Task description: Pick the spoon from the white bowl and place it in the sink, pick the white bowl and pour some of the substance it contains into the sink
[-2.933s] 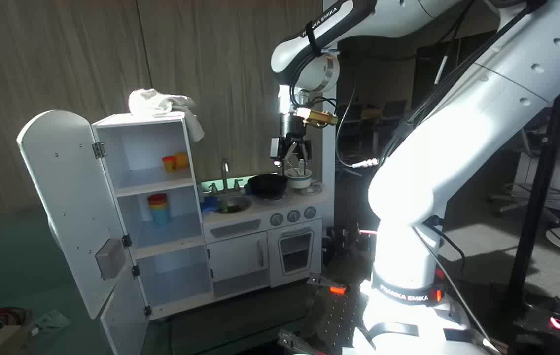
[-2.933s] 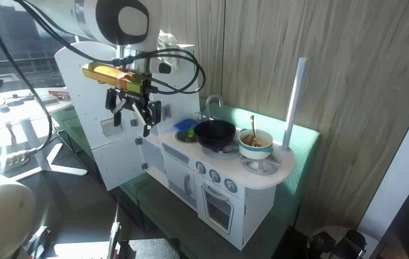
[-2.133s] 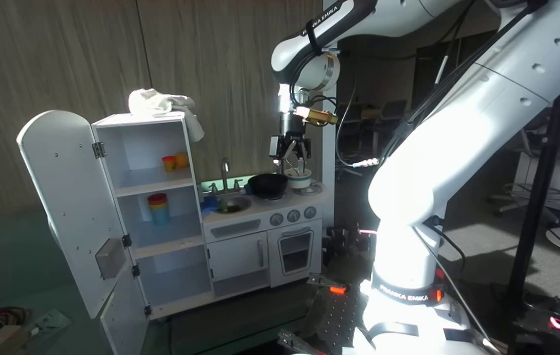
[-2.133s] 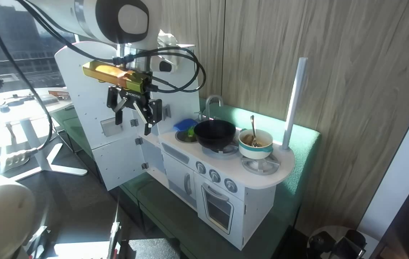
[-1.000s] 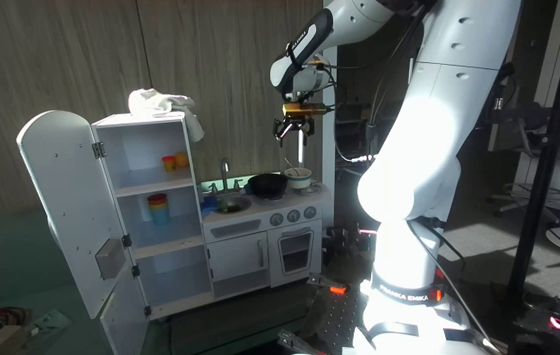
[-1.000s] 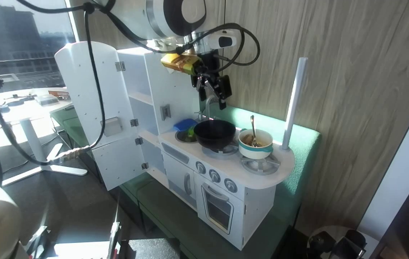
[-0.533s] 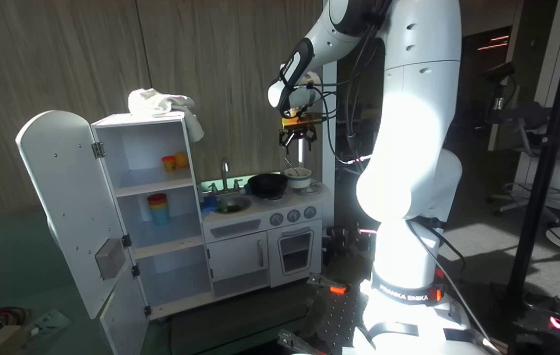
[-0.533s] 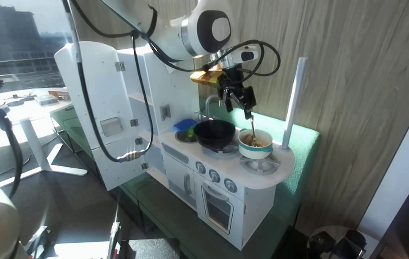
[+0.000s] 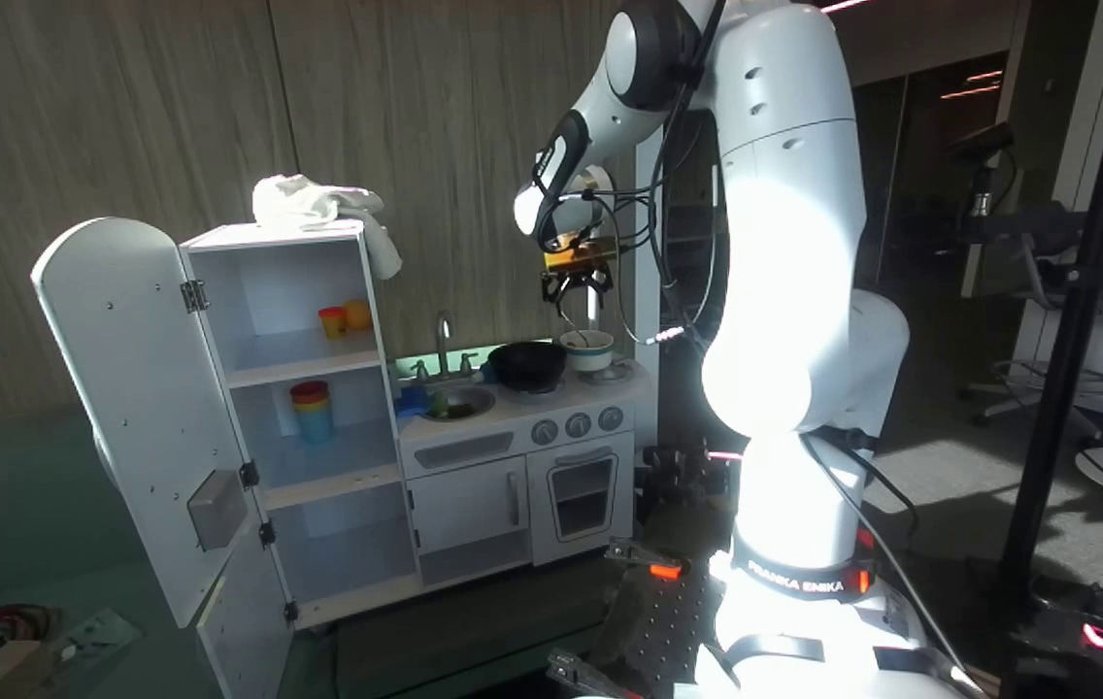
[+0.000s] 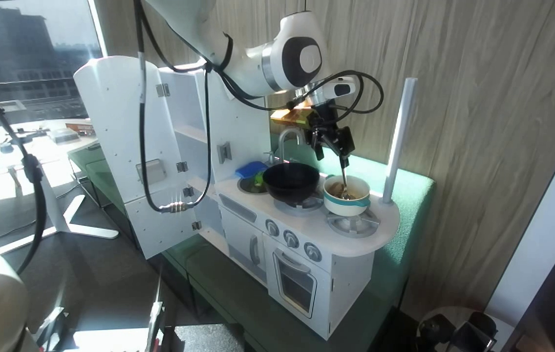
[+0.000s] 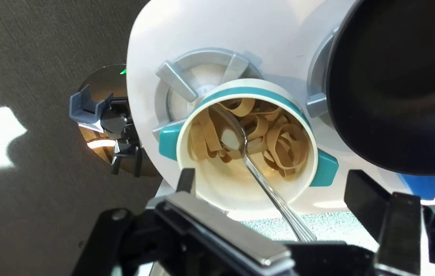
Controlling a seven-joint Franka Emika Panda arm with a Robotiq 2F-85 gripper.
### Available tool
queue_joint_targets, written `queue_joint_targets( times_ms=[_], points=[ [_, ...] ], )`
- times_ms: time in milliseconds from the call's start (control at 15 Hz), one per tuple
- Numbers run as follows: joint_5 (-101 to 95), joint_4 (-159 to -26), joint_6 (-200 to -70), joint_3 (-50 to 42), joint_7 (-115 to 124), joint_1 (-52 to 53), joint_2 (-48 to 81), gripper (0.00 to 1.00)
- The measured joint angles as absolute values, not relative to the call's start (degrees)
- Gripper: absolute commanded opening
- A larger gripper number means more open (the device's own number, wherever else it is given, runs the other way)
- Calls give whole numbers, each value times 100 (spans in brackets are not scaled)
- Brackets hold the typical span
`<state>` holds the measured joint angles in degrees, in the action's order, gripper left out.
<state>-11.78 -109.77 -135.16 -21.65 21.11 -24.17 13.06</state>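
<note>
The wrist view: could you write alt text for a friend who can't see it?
A metal spoon rests in a white bowl with teal handles, its head among tan, ribbon-like strips, seen from above. The open black gripper shows along the bottom, one finger on each side of the spoon's handle. A black pan fills the upper right.

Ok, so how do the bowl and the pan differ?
The bowl is white and teal; the pan is black. The pan looks wider than the bowl in both exterior views. The pan stands beside the sink; the bowl is farther from the sink. Both are round and open-topped.
</note>
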Motion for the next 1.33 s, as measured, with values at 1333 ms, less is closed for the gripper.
queue_joint_targets(
  times_ms=[1333],
  points=[
    [-1195,-9679,-13653,-2322,1876,-2400,2726,66]
  ],
)
